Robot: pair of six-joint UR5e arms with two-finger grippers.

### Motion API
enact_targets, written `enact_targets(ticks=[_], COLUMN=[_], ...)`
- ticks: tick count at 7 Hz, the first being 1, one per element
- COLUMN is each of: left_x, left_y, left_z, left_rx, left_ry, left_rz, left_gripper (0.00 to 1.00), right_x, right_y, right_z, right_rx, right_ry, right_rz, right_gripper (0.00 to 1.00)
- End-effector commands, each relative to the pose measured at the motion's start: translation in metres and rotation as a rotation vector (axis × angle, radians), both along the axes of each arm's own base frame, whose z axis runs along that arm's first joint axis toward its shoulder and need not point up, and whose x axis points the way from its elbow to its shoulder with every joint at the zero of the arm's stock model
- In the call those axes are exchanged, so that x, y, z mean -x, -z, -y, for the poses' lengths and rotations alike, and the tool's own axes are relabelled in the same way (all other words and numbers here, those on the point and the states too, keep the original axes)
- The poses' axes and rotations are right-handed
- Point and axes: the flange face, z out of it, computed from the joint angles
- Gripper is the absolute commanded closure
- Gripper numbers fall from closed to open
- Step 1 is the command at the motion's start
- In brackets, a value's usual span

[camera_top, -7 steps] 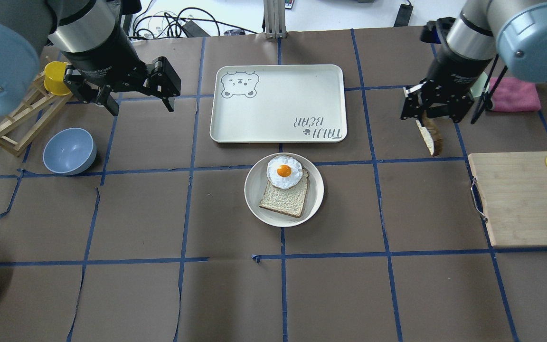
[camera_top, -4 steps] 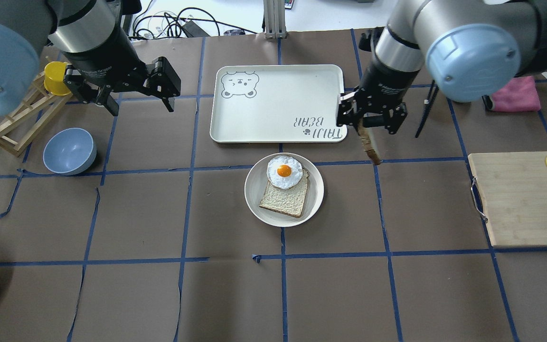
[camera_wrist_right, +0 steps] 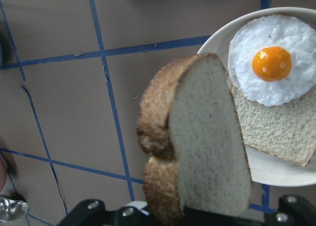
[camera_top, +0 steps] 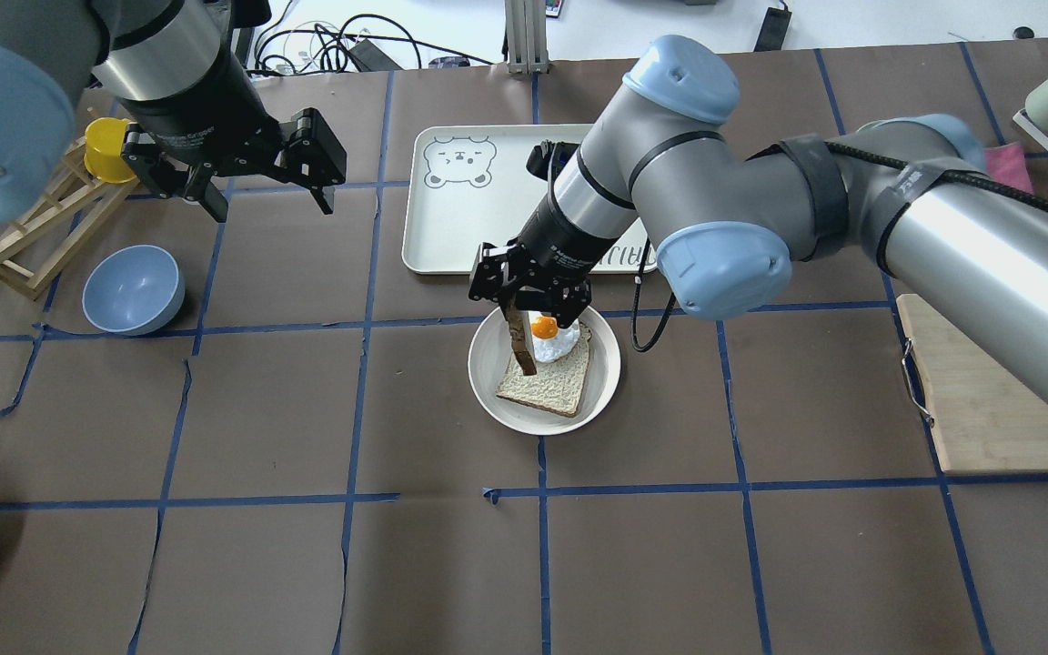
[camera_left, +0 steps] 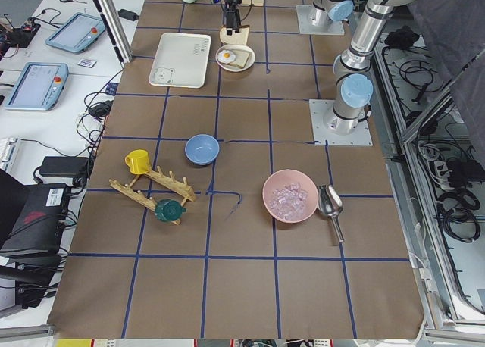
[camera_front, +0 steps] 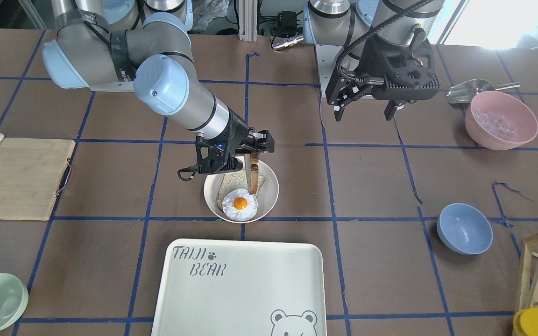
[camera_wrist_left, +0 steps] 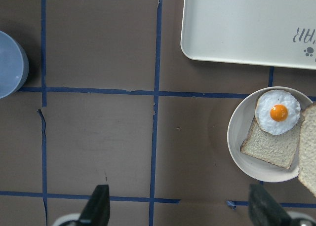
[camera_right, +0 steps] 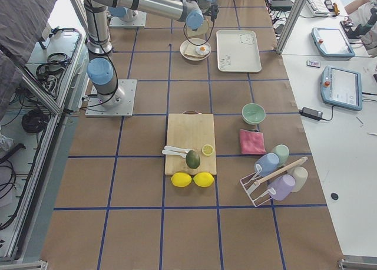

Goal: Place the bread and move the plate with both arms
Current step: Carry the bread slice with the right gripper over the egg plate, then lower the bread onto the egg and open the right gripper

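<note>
My right gripper [camera_top: 529, 307] is shut on the bread [camera_top: 520, 346], a thick pale slice with a brown crust. The bread hangs edge-down over the plate [camera_top: 488, 387], close to the camera in the right wrist view [camera_wrist_right: 197, 137]. The cream plate [camera_front: 271, 186] holds a thinner tan slice [camera_top: 547, 387] with a fried egg [camera_front: 240, 204] on its far end. Whether the bread touches them I cannot tell. My left gripper [camera_top: 274, 209] is open and empty, high at the far left, well away from the plate [camera_wrist_left: 239, 137].
The TAIJI BEAR tray [camera_top: 460, 218] lies just beyond the plate. A blue bowl [camera_top: 133, 289] and a wooden rack with a yellow cup [camera_top: 105, 150] are at the left. A cutting board [camera_top: 988, 400] is at the right. A pink bowl [camera_front: 501, 120] is near the left arm's base.
My right arm has swung left with the bread, from the table's right side past the tray corner to above the plate. The left arm has not moved.
</note>
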Motion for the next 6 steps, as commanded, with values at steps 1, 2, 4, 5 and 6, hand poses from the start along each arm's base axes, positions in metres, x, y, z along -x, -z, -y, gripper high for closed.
enact_targets(ticks=[1, 2, 4, 5, 6], left_x=[0.000, 0.000, 0.000, 0.000, 0.000], left_y=[0.000, 0.000, 0.000, 0.000, 0.000], left_z=[0.000, 0.000, 0.000, 0.000, 0.000], left_rx=[-0.001, -0.001, -0.001, 0.000, -0.001], left_ry=[-0.001, -0.001, -0.001, -0.001, -0.001], left_rz=[0.000, 0.000, 0.000, 0.000, 0.000], left_gripper=[0.00, 0.00, 0.00, 0.00, 0.00], right_x=[-0.007, -0.010, -0.012, -0.012, -0.012], right_y=[0.033, 0.038, 0.053, 0.058, 0.062], right_z=[-0.001, 0.002, 0.007, 0.007, 0.009], right_rx=[0.003, 0.017, 0.020, 0.018, 0.018], right_ry=[0.006, 0.000, -0.001, -0.005, -0.005], right_rz=[0.089, 0.091, 0.092, 0.091, 0.091], right_gripper=[1.00, 1.00, 1.00, 1.00, 1.00])
